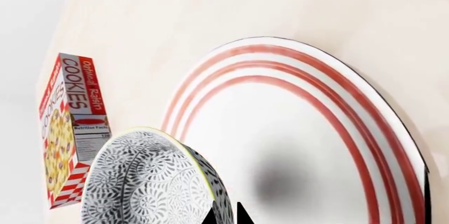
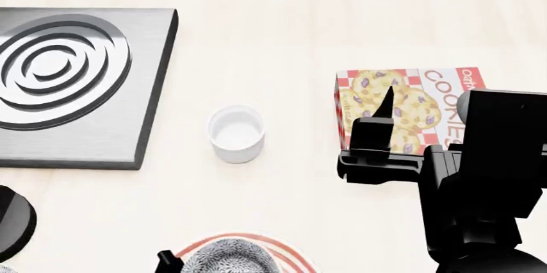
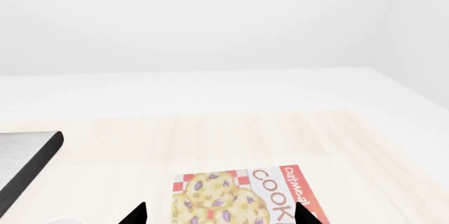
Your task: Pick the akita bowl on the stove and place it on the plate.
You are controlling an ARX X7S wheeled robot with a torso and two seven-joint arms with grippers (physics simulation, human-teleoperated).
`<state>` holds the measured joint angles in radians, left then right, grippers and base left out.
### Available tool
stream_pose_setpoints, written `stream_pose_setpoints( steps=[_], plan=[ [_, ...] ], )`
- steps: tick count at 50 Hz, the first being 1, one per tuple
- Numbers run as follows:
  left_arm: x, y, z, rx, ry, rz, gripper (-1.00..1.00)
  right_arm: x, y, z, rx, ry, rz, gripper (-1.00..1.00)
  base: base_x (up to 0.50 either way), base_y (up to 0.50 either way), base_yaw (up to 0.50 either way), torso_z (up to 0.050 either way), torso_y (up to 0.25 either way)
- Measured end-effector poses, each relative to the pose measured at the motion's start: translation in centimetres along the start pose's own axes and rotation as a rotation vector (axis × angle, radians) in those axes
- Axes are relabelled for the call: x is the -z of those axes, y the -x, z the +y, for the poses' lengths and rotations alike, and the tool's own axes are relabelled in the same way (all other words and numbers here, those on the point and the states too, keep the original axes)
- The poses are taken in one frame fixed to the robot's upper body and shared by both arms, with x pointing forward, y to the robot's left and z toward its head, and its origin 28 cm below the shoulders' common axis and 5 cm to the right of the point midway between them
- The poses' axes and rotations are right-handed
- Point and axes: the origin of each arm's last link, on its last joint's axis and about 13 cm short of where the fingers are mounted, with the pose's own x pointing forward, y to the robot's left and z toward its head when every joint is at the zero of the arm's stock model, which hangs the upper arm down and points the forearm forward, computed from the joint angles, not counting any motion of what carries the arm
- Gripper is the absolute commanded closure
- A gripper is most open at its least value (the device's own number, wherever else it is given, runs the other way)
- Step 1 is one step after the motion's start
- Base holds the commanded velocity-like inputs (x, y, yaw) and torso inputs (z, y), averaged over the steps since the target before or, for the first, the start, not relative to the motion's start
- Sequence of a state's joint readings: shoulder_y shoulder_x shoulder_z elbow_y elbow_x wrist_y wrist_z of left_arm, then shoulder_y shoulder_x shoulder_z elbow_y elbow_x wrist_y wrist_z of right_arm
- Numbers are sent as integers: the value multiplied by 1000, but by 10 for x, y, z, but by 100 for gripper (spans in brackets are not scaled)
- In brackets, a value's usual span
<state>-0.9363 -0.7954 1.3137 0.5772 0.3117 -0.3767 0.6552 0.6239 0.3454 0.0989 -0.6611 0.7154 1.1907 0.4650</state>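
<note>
Spanning every view is the pale wood tabletop [image 2: 282, 36]; largest thing on it, the stove [image 2: 73, 84], fills the upper left of the head view, dark-grey slab with concentric rings, nothing on it; its edge also shows at the left of the right wrist view; the plate [image 1: 329, 145], white with red rings, takes most of the left wrist view and peeks in at the bottom centre of the head view; cookie box [image 2: 410, 109] lies flat at centre right of the head view, partly behind the right arm, and shows at the left edge of the left wrist view and bottom centre of the right wrist view; the akita bowl [image 1: 151, 179], black-grey patterned, sits at the bottom left of the left wrist view, tilted, over the plate's rim; in the head view it is at the bottom edge over the plate; whether it touches the plate cannot tell; small plain white cup [image 2: 236, 133] stands mid-frame in the head view, just right of the stove, apart from it; right end effector [image 3: 218, 214] spread wide, tips either side of the cookie box, holding nothing; left end effector [image 1: 226, 214] has dark tips close together at the bowl's rim, seemingly pinching it, grip cut off by the frame so cannot tell for sure.
</note>
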Motion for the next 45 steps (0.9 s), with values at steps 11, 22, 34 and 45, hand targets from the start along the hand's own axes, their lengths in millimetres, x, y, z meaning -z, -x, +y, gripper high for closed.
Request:
stream_pose_setpoints(
  steps=[11, 22, 34, 45],
  plan=[
    [-1, -1, -1, -4, 0, -4, 100, 0, 0, 0, 0, 0, 0, -100, 0, 0, 0, 0, 1],
    [0, -3, -4, 2, 2, -2, 100, 0, 0, 0, 0, 0, 0, -100, 0, 0, 0, 0, 0],
    [-1, -5, -8, 12, 3, -5, 100, 0, 0, 0, 0, 0, 0, -100, 0, 0, 0, 0, 0],
    [-1, -6, -10, 14, 3, -5, 100, 0, 0, 0, 0, 0, 0, -100, 0, 0, 0, 0, 1]
  ],
)
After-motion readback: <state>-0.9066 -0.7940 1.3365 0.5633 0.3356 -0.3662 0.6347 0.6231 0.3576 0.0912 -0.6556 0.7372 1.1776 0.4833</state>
